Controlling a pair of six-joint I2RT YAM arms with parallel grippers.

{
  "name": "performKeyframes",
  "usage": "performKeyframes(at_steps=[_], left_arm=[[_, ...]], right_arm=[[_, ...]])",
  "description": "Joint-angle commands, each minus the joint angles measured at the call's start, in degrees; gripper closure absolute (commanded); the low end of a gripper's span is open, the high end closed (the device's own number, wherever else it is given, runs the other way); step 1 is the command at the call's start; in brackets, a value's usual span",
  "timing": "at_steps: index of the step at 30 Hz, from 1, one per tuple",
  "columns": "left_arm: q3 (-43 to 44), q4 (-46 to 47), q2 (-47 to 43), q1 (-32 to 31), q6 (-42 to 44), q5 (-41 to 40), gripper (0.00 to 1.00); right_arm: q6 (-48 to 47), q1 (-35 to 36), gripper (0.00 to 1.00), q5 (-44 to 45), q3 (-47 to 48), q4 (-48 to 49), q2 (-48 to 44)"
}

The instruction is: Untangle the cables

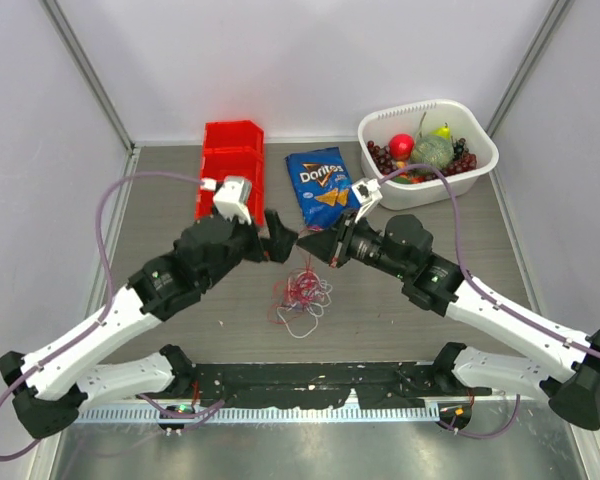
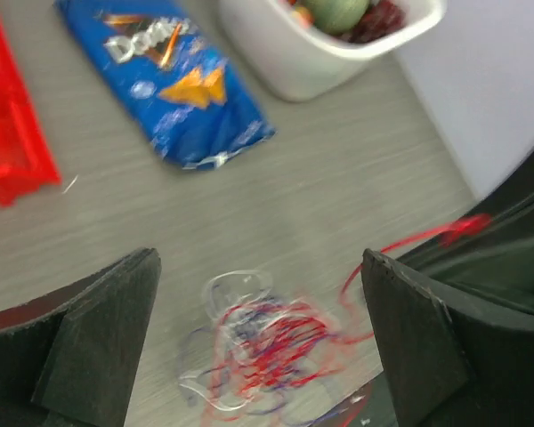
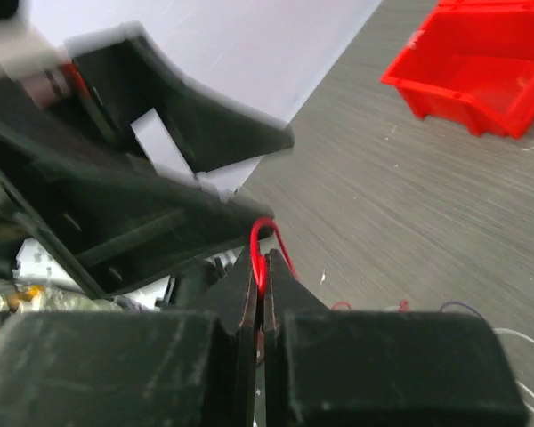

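With right pincer (image 3: 260,277) pinching 1 red strand (image 3: 265,233), pull slowly toward 1 o'clock; pin cables (image 2: 265,349) using spread left pincer (image 2: 260,298).

"Doritos" on blue chip bag (image 1: 321,186)

Reaching inward with both arms, tips close together, left gripper (image 1: 283,240) held spread wide - right gripper (image 1: 308,243) pinched tight on one red strand of the cables (image 3: 267,233).
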Motion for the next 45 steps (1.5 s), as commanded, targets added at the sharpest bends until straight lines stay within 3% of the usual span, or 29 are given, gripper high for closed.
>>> performKeyframes(at_steps=[1, 7, 12, 18, 21, 25, 34, 39, 43, 45], left_arm=[[-17.8, 10.0, -11.9, 0.1, -6.2, 1.4, 0.0], [-33.4, 23.3, -19.8, 0.0, -12.4, 8.3, 0.0], [-35.6, 36.4, -12.2, -0.1, -9.5, 21.6, 0.01], [-33.6, 47.8, 0.4, -0.8, -4.6, 22.7, 0.06], [-31.5, 50.0, 5.6, -1.0, -3.4, 21.6, 0.16], [-28.1, 45.6, 11.9, -1.0, -5.1, 19.3, 0.47], [-37.3, 46.2, 17.2, -0.9, -11.6, 13.2, 0.67], [-39.3, 44.4, 16.5, -1.0, -12.3, 14.0, 0.66], [-41.1, 43.1, 11.9, -1.0, -10.2, 14.6, 0.55], [-42.1, 42.4, 10.1, -0.9, -9.6, 13.3, 0.51]], right_arm=[[7.7, -4.0, 0.99, -3.0, 1.3, -4.0, -1.3], [7.8, -5.0, 0.99, -4.7, 3.2, -6.6, -2.7], [8.4, -5.2, 0.99, -5.2, 4.8, -7.0, -3.7], [10.7, -5.3, 0.99, -6.5, 4.9, -5.5, -4.2], [11.5, -5.3, 0.99, -7.1, 5.3, -4.7, -3.8], [9.1, -5.3, 0.99, -6.4, 10.2, -7.3, -3.6], [-3.9, -5.3, 0.99, 0.7, 33.5, -22.0, -1.3], [-8.9, -5.3, 0.99, 6.4, 39.5, -25.5, -1.4], [-11.6, -5.3, 0.99, 9.0, 38.5, -28.0, -2.7], [-13.3, -5.2, 0.99, 14.6, 39.3, -29.3, -3.5]])
